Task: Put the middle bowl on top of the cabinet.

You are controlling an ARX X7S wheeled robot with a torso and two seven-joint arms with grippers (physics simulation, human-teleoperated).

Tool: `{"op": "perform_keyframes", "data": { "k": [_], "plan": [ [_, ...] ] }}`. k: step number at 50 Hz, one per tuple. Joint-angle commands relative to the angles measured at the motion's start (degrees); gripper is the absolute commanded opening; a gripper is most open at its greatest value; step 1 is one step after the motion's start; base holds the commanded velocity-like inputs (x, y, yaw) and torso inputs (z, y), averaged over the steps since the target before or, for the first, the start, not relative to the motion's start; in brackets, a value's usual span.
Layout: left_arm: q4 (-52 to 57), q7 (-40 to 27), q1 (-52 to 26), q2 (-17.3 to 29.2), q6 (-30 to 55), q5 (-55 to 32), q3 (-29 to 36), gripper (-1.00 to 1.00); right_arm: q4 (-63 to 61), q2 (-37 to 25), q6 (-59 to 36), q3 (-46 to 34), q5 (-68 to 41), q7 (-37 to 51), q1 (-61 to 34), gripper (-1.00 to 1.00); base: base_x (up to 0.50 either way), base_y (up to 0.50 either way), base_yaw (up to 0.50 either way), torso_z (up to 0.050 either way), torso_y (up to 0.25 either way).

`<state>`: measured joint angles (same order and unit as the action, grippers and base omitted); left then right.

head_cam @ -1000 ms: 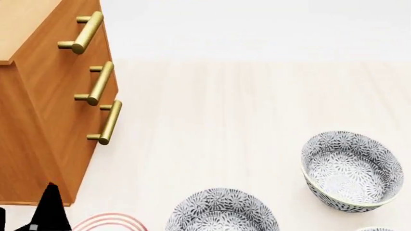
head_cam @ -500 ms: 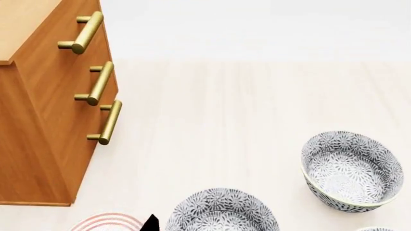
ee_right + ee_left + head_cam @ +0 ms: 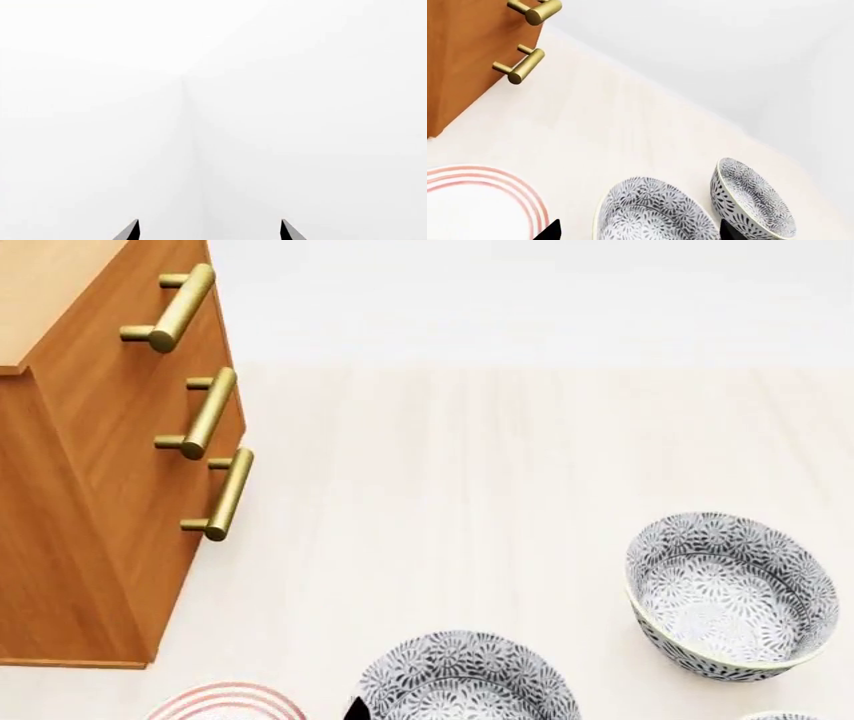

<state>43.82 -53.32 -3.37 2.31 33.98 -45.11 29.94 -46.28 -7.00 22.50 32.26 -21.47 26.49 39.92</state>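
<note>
The left gripper (image 3: pixel 637 232) hangs with its jaws spread wide, straddling the middle bowl (image 3: pixel 650 212), which sits on the pale floor (image 3: pixel 441 500) just beside the red-ringed plate (image 3: pixel 477 200). The bowl looks rigid, glazed and probably slippery and breakable; its thin rim is the likeliest place to pinch. Beyond it stands another bowl (image 3: pixel 731 592). Farther left rises the cabinet (image 3: pixel 94 490). The right gripper (image 3: pixel 209 231), jaws also wide, faces blank white.

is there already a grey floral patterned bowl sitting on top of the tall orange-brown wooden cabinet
No; the cabinet top that shows is bare, and the patterned bowls sit on the pale wooden floor.
</note>
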Motion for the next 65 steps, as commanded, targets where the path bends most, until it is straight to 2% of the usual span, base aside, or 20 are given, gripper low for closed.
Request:
{"op": "perform_keyframes", "data": {
  "k": [1, 8, 29, 36, 65],
  "plan": [
    [-3.9, -0.5, -2.3, 0.9, -0.6, 1.1, 3.1, 1.00, 0.0, 0.0, 0.8, 0.7, -0.7, -0.5, 0.8, 1.00, 0.00, 0.00, 0.00, 0.000, 0.000],
    [-7.1, 2.5, -2.8, 1.5, -2.9, 2.3, 4.9, 1.00, -0.2, 0.1, 0.8, 0.8, -0.8, -0.5, 1.0, 1.00, 0.00, 0.00, 0.00, 0.000, 0.000],
    [-15.1, 3.5, -3.7, 1.3, -6.4, 1.9, 5.7, 1.00, -0.7, 0.6, 1.2, 1.2, -0.9, -0.9, 1.3, 1.00, 0.00, 0.00, 0.00, 0.000, 0.000],
    [-18.3, 5.7, -3.9, 1.4, -8.2, 2.0, 6.8, 1.00, -0.7, 0.7, 1.5, 1.5, -1.2, -1.1, 1.5, 1.00, 0.00, 0.00, 0.00, 0.000, 0.000],
    [-25.1, 7.8, -5.9, 1.2, -12.2, 1.2, 9.1, 1.00, -1.2, 1.5, 1.8, 2.0, -1.5, -1.9, 1.9, 1.00, 0.00, 0.00, 0.00, 0.000, 0.000]
  ]
}}
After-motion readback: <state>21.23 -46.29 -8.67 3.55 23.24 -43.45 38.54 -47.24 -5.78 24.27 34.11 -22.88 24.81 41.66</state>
